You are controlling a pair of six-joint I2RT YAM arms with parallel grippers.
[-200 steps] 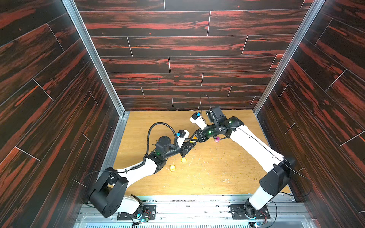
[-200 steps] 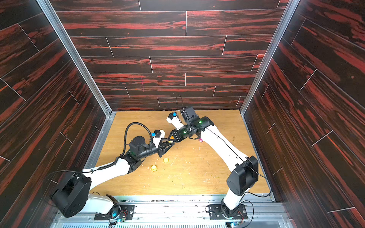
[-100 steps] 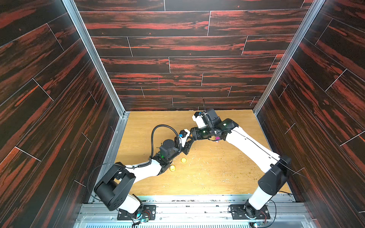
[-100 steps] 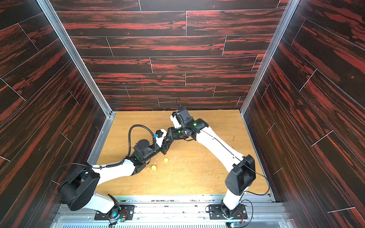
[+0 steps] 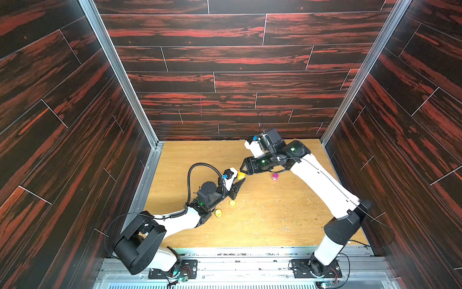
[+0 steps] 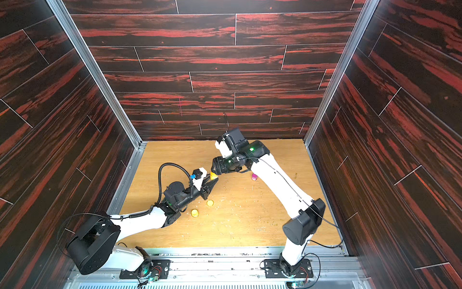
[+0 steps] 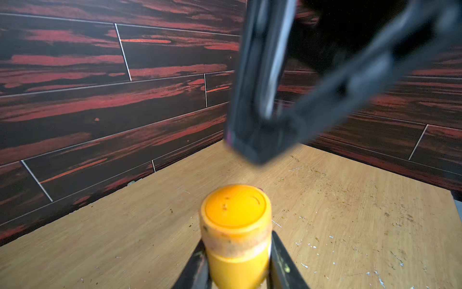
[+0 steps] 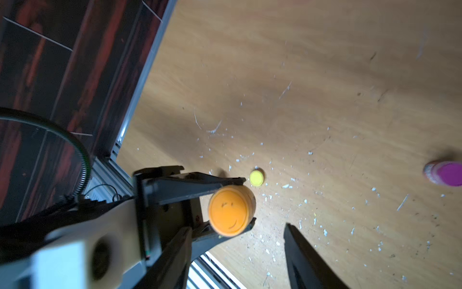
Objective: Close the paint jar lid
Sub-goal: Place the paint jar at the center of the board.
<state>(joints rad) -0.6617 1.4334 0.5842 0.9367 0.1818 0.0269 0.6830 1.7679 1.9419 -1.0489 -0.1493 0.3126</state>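
An orange paint jar [image 7: 237,265] stands upright off the table between my left gripper's [image 7: 236,250] two black fingers, which are shut on its body. Its orange lid [image 7: 236,210] sits on top of it. Both top views show the jar [image 5: 240,175] [image 6: 213,175] held just in front of my right gripper [image 5: 243,169]. From the right wrist I look down on the lid [image 8: 231,210]. The right gripper [image 8: 237,229] is open, its fingers [image 8: 300,250] apart and touching nothing. Seen from the left wrist, the blurred right gripper [image 7: 260,147] hangs above the lid, apart from it.
A pink-lidded jar [image 5: 275,177] [image 8: 445,172] stands on the wooden table [image 5: 275,220] under my right arm. Two small yellow pieces [image 5: 232,203] [image 5: 218,213] lie beside my left arm. Dried paint flecks dot the board. Dark walls close in on three sides.
My right gripper has opened, let go of the lid and drawn back a little from the jar. The left gripper has kept its hold on the jar and shifted slightly.
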